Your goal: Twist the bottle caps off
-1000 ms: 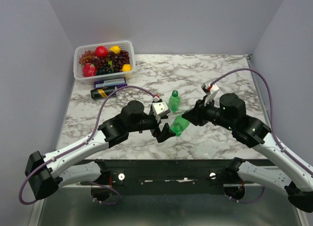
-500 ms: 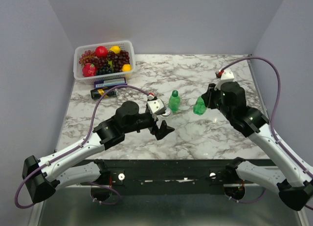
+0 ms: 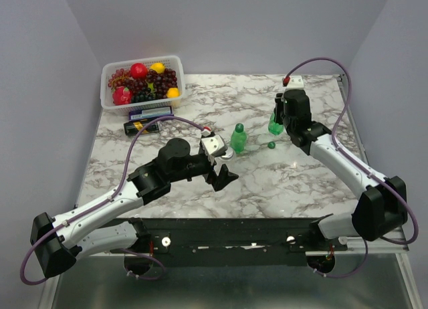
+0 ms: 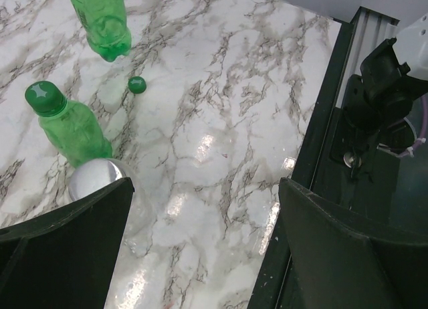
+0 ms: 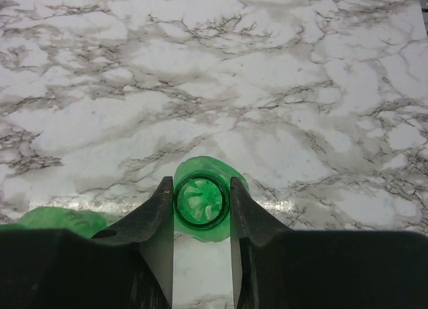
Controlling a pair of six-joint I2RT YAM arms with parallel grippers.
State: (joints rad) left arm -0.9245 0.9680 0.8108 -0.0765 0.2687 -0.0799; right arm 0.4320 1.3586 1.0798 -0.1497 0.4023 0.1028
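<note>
We see the right tool [image 5: 199, 192] pinching the uncapped green bottle [image 4: 100, 21] by its neck, far right on the bench [image 3: 200, 101]; a loose green cap [image 3: 271, 146] lies near it (left tool [image 4: 204, 188] spread wide).

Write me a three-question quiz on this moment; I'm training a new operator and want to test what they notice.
1. True or false: the green bottle in the right gripper has its cap on.
2. Fill in: the left gripper stands ___ (open/shut).
3. Where is the loose green cap? A) lying on the tabletop; B) screwed onto its bottle; C) held by the left gripper.

Key: 1 false, the bottle's mouth is open; 2 open; 3 A.
</note>
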